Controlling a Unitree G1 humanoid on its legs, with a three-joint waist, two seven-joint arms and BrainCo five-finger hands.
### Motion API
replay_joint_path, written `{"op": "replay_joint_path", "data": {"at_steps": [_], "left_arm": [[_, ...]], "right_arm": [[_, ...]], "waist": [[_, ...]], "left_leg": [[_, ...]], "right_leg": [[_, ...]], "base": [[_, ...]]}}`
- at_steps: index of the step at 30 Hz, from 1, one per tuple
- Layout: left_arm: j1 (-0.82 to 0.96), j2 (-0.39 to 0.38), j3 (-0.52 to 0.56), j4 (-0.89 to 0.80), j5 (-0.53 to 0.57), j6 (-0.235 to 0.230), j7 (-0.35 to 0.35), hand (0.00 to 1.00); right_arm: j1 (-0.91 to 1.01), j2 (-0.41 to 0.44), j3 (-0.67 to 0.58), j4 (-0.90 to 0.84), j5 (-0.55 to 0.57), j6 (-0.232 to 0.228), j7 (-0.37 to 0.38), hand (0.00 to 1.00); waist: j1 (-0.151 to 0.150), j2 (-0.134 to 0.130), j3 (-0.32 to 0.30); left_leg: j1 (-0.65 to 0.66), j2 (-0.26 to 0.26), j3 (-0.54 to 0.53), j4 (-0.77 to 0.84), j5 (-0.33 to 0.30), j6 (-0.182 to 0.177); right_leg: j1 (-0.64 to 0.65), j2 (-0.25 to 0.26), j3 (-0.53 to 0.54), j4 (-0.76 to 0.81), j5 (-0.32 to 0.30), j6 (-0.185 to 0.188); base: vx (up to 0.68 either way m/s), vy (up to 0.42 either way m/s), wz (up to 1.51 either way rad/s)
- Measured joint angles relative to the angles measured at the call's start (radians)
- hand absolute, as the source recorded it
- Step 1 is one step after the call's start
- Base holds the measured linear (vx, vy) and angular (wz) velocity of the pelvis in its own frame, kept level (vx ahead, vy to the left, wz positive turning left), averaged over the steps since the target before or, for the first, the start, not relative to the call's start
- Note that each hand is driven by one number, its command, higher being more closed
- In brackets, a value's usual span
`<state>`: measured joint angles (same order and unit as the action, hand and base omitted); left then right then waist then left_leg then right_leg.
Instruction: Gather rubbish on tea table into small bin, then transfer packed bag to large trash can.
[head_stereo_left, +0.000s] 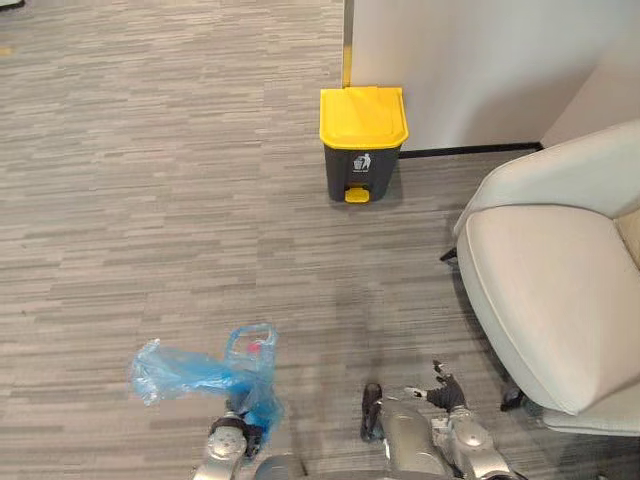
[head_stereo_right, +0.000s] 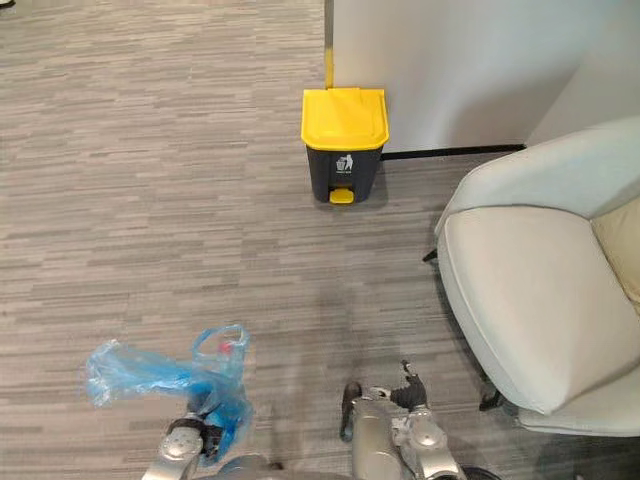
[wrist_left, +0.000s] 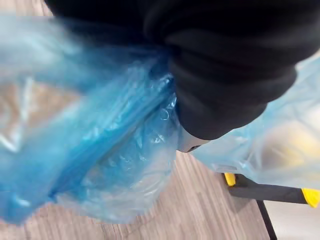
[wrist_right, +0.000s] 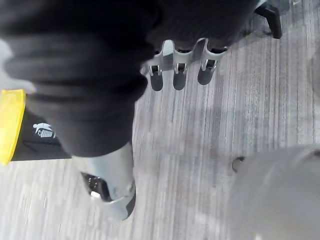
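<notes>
1. Left hand (head_stereo_left: 232, 437), low and close: the blue bag (head_stereo_left: 190, 372) is bunched at it and held clear of the floor (head_stereo_left: 150, 200). Plastic wraps the hand, so I cannot tell how it grips.
2. Blue bag: thin, translucent, crumpled. One lobe spreads outward from the left hand, away from the other arm. A second lobe rises just ahead of the hand, with something reddish (head_stereo_left: 252, 347) showing through it.
3. Right hand (head_stereo_left: 447, 398): beside the left hand and apart from the bag. It is empty. Fingers (wrist_right: 179, 75) hang in a loose, nearly straight row, thumb (wrist_right: 112, 195) set off from them, nothing between.
4. Large trash can (head_stereo_left: 362, 140): well ahead of both hands, dark grey body, yellow lid down, yellow pedal at its foot. It stands against the white wall (head_stereo_left: 480, 60).
5. Cream armchair (head_stereo_left: 545, 300): just to the outer side of the right hand and forward of it. Its seat is bare.
6. Floor under both hands: grey striped carpet.
</notes>
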<state>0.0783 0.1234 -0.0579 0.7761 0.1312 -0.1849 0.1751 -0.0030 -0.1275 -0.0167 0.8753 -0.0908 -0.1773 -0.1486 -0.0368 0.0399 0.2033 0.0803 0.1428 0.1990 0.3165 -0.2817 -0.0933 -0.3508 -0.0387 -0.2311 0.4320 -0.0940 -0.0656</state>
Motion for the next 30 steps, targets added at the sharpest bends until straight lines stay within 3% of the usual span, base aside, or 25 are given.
{"op": "replay_joint_path", "data": {"at_steps": [3,4,5,6,7,10,12,13,14,15,16,18,20,23,24,27,29,30], "left_arm": [[-0.023,-0.013,-0.008,0.001,0.000,0.000,-0.001,1.00],[-0.024,-0.024,-0.008,0.000,0.000,0.001,-0.002,1.00],[-0.016,-0.032,-0.008,-0.003,0.000,0.000,-0.003,1.00],[-0.014,-0.033,-0.008,-0.003,0.000,0.000,-0.003,1.00],[-0.012,-0.034,-0.008,-0.011,-0.001,0.000,-0.003,1.00],[-0.024,-0.033,0.006,-0.030,-0.002,-0.009,-0.003,1.00],[-0.031,-0.032,0.019,-0.029,-0.002,-0.018,-0.003,1.00],[-0.037,-0.031,0.021,-0.029,-0.002,-0.018,-0.003,1.00],[-0.035,-0.034,0.019,-0.029,-0.002,-0.018,-0.003,1.00],[-0.024,-0.041,0.020,-0.027,-0.002,-0.019,-0.004,1.00],[-0.021,-0.038,0.020,-0.024,-0.002,-0.019,-0.003,1.00],[-0.018,-0.017,0.022,-0.025,-0.003,-0.017,-0.003,1.00],[-0.016,-0.017,0.024,-0.024,-0.002,-0.016,-0.002,1.00],[0.004,0.000,0.006,-0.016,-0.002,-0.014,-0.002,1.00],[0.015,0.009,-0.003,-0.015,-0.002,-0.009,-0.001,1.00],[0.019,0.020,-0.012,-0.010,-0.003,0.004,-0.001,1.00],[0.008,0.020,-0.009,-0.008,-0.003,0.004,0.000,1.00],[0.005,0.018,-0.008,-0.003,-0.003,0.004,-0.001,1.00]], "right_arm": [[0.018,0.000,-0.019,0.001,0.000,0.004,0.000,0.00],[0.034,0.001,-0.018,0.000,0.002,0.009,0.000,0.00],[0.044,0.005,-0.012,-0.001,0.003,0.010,0.000,0.00],[0.047,0.008,-0.012,-0.001,0.003,0.010,0.000,0.00],[0.052,0.022,-0.019,-0.014,0.011,0.010,-0.002,0.00],[0.037,0.025,-0.026,-0.018,0.024,0.010,-0.002,0.00],[0.020,0.035,-0.035,-0.018,0.032,0.010,-0.002,0.00],[0.013,0.037,-0.059,-0.018,0.033,0.009,-0.003,0.00],[0.014,0.035,-0.065,-0.018,0.034,0.009,-0.003,0.00],[0.020,0.018,-0.064,-0.016,0.040,0.009,-0.003,0.00],[0.022,0.019,-0.062,-0.015,0.041,0.011,-0.003,0.00],[0.027,0.040,-0.060,-0.018,0.041,0.008,-0.003,0.00],[0.018,0.039,-0.059,-0.018,0.039,0.008,-0.002,0.00],[0.018,0.045,-0.040,-0.016,0.014,0.010,0.004,0.00],[0.022,0.045,-0.039,-0.015,0.004,0.010,0.007,0.00],[0.027,0.038,-0.023,-0.015,0.001,0.010,0.016,0.00],[0.007,0.038,-0.012,0.008,-0.001,0.010,0.018,0.00],[-0.005,0.037,-0.012,0.015,-0.001,0.010,0.018,0.00]], "waist": [[-0.007,0.009,0.005],[-0.003,0.012,0.007],[0.003,0.011,0.009],[0.005,0.009,0.010],[0.015,0.001,0.013],[0.032,-0.004,0.017],[0.050,-0.013,0.022],[0.052,-0.026,0.030],[0.051,-0.020,0.029],[0.055,0.005,0.027],[0.057,0.003,0.028],[0.060,-0.041,0.012],[0.064,-0.045,0.010],[0.052,-0.058,0.008],[0.049,-0.057,0.009],[0.045,-0.058,0.008],[0.035,-0.046,0.014],[0.024,-0.033,0.020]], "left_leg": [[-0.062,0.041,-0.055,0.212,0.041,-0.044],[-0.127,0.072,-0.082,0.400,0.121,-0.057],[-0.191,0.110,-0.080,0.576,0.113,-0.056],[-0.205,0.119,-0.075,0.611,0.107,-0.048],[-0.290,0.145,-0.040,0.716,0.083,-0.007],[-0.394,0.133,0.003,0.579,0.053,0.030],[-0.416,0.087,0.002,0.382,0.054,0.029],[-0.416,0.044,-0.008,0.221,0.072,0.013],[-0.408,0.017,-0.016,0.047,0.133,-0.005],[-0.385,0.020,-0.034,-0.045,0.251,-0.005],[-0.377,0.013,-0.033,-0.036,0.293,0.039],[-0.384,-0.036,-0.003,0.017,0.216,0.072],[-0.373,-0.065,0.038,0.068,0.140,0.099],[-0.263,-0.117,0.081,0.020,0.089,0.124],[-0.213,-0.121,0.087,0.010,0.068,0.134],[-0.138,-0.115,0.095,-0.010,0.056,0.138],[-0.087,-0.083,0.092,-0.040,0.056,0.136],[-0.064,-0.056,0.088,-0.044,0.055,0.133]], "right_leg": [[0.073,0.011,-0.031,-0.009,-0.057,-0.005],[0.147,0.026,-0.047,-0.060,-0.064,-0.010],[0.223,0.041,-0.049,-0.109,-0.068,-0.016],[0.243,0.044,-0.049,-0.120,-0.070,-0.018],[0.324,0.053,-0.043,-0.182,-0.078,-0.024],[0.384,0.049,-0.020,-0.242,-0.066,-0.006],[0.409,0.028,0.006,-0.265,-0.064,0.006],[0.432,0.002,0.017,-0.281,-0.072,0.035],[0.453,-0.013,0.024,-0.291,-0.090,0.069],[0.470,-0.003,0.047,-0.289,-0.119,0.113],[0.479,-0.006,0.062,-0.281,-0.132,0.124],[0.478,-0.067,0.085,-0.255,-0.164,0.140],[0.402,-0.118,0.168,-0.063,-0.189,0.163],[0.232,-0.180,0.236,0.349,-0.126,0.263],[0.185,-0.185,0.224,0.459,-0.133,0.247],[0.098,-0.177,0.131,0.525,-0.179,0.170],[0.016,-0.131,0.056,0.392,-0.205,0.124],[-0.002,-0.097,0.036,0.254,-0.197,0.116]], "base": [[0.34,-0.135,0.24],[0.38,-0.110,0.34],[0.38,-0.087,0.17],[0.35,-0.017,-0.03],[0.28,-0.003,-0.12],[0.25,0.056,-0.21],[0.29,0.160,-0.35],[0.38,0.277,-0.19],[0.44,0.367,-0.27],[0.38,0.330,-0.29],[0.19,0.177,-0.29],[0.29,0.190,-0.16],[0.43,0.297,-0.33],[0.36,0.187,-0.26],[0.38,0.106,-0.15],[0.40,-0.010,-0.03],[0.41,-0.147,0.05],[0.37,-0.171,0.05]]}}
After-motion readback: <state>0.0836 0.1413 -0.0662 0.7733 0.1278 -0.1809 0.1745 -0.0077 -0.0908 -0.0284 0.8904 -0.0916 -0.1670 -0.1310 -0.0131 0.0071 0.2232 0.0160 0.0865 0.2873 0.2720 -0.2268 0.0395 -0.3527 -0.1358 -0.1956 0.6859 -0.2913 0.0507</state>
